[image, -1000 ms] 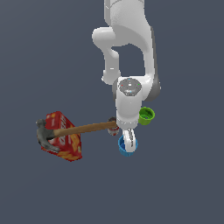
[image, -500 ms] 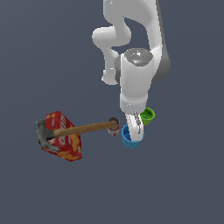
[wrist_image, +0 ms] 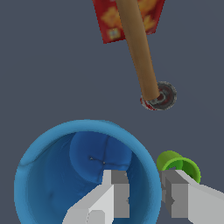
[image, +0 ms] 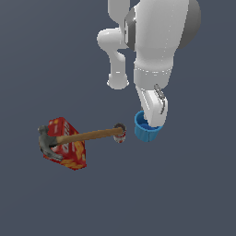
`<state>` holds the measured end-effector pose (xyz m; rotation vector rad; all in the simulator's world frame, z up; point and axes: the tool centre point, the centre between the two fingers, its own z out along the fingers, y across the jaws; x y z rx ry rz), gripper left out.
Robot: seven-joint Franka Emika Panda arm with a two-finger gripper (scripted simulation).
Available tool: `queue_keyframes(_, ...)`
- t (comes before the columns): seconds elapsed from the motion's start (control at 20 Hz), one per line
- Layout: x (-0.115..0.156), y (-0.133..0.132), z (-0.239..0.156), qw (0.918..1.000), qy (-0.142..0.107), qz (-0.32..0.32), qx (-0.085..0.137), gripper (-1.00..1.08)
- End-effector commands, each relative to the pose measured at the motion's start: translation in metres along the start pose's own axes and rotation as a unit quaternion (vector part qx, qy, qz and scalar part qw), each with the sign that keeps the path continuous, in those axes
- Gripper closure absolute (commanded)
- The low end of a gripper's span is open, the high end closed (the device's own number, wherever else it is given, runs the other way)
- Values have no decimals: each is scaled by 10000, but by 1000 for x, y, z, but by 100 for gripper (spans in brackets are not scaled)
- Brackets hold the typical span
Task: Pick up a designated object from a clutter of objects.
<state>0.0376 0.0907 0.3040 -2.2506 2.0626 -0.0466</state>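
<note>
The bright-blue cup (image: 147, 130) hangs from my gripper (image: 151, 120), held off the floor to the exterior view's right of the hammer's handle end. In the wrist view the blue cup (wrist_image: 83, 175) fills the foreground. One finger (wrist_image: 116, 192) is inside it and the other finger (wrist_image: 175, 197) is outside, so the gripper (wrist_image: 146, 192) is shut on its thick rim. The lime-green cup (wrist_image: 179, 166) shows just past the outer finger in the wrist view. In the exterior view the arm hides it.
The wooden-handled hammer (image: 90, 135) lies across the red cracker box (image: 69, 150), its grey head at the exterior view's left. Its handle end rests on the tiny can (image: 120, 134). The hammer handle (wrist_image: 138, 48), box (wrist_image: 109, 22) and can (wrist_image: 162, 96) also show in the wrist view.
The arm has risen toward the camera with the blue cup in the gripper, lifting it from beside the green cup. The green cup is now hidden behind the arm.
</note>
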Motion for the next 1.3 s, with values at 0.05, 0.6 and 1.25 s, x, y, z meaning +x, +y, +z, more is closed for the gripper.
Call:
queue_keyframes(0.05,-6,-1,-40,10000,1,1,11,108)
queue_keyframes(0.6,-23,-8,-137,10000,-5,-6,3,108)
queue_keyframes(1.25,-30,-13,-172,10000,-9,-9,2,108)
